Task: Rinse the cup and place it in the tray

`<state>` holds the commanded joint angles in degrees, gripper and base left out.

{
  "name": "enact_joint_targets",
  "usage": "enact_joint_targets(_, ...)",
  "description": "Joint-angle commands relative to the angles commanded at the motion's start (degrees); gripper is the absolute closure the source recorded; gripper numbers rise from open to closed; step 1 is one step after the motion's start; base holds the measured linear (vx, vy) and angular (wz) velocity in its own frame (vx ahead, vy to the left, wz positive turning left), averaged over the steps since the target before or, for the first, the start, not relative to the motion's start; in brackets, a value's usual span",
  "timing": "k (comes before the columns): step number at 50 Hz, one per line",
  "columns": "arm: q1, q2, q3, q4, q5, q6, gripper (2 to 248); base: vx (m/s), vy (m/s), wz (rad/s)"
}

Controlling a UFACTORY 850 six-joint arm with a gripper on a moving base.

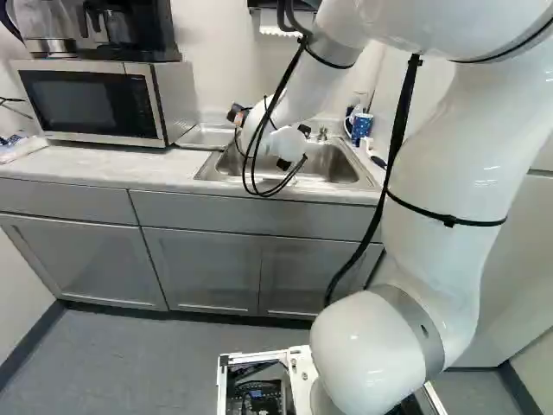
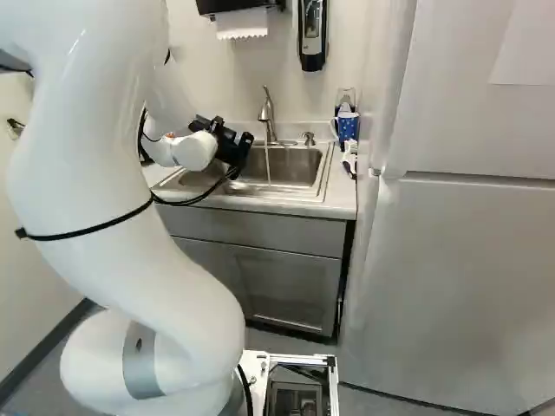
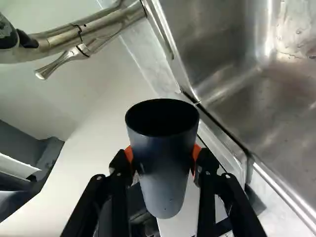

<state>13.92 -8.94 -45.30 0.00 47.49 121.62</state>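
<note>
In the right base view my gripper (image 2: 231,149) hangs over the sink (image 2: 326,178), left of the faucet (image 2: 267,111). A thin stream of water runs down from that faucet. The wrist view shows the gripper (image 3: 163,158) shut on a dark grey tapered cup (image 3: 163,180), its orange pads pressing from two sides. The cup's wide mouth faces the wrist camera, and its inside looks black. Beyond the cup lie the steel basin (image 3: 232,44) and the sink's rim. A shallow metal tray (image 1: 206,136) sits between microwave and sink in the left base view; its inside is hard to see.
A microwave (image 1: 99,102) with a coffee maker on top stands left of the sink. A blue patterned mug (image 2: 347,126) and a soap pump (image 2: 309,139) are at the right rear. A soap dispenser (image 2: 312,33) hangs above; a tall grey-white cabinet (image 2: 468,251) flanks the counter's right end.
</note>
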Motion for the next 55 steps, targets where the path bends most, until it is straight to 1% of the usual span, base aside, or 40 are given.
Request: enact_joint_targets(55,0.0,0.0,0.0,0.0,0.0,0.0,125,0.0,0.0,0.0)
